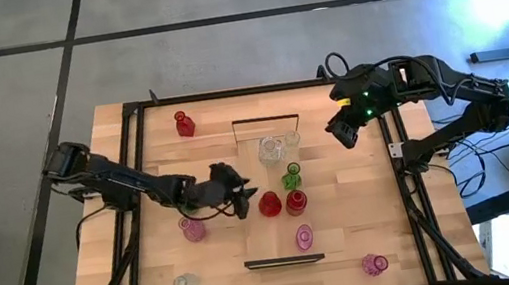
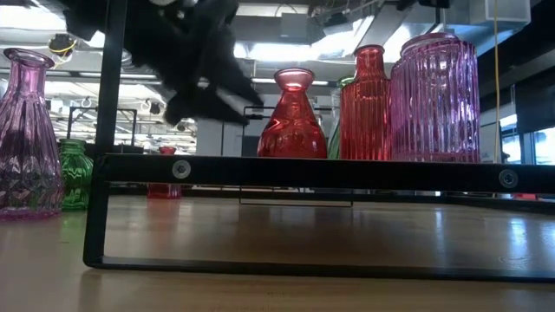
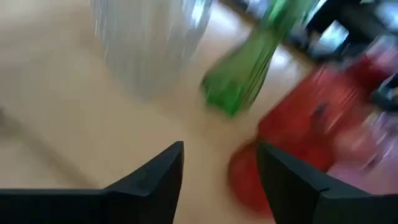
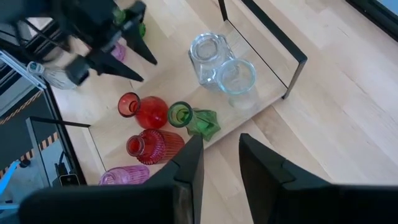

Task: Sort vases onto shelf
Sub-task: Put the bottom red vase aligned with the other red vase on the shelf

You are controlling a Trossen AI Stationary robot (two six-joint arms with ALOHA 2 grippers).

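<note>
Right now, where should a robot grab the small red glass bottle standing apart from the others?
Probably at its narrow neck, coming from above. The small red glass bottle stands upright with nothing beside it, and the neck is slimmer than the body. The open left gripper is nearer.

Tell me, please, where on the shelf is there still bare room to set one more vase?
The shelf is bare to the left of the pink vase near the near end frame, and along its left side beside the open left pincer. It is crowded mid-shelf: red vases, green vase, clear vases.
</note>
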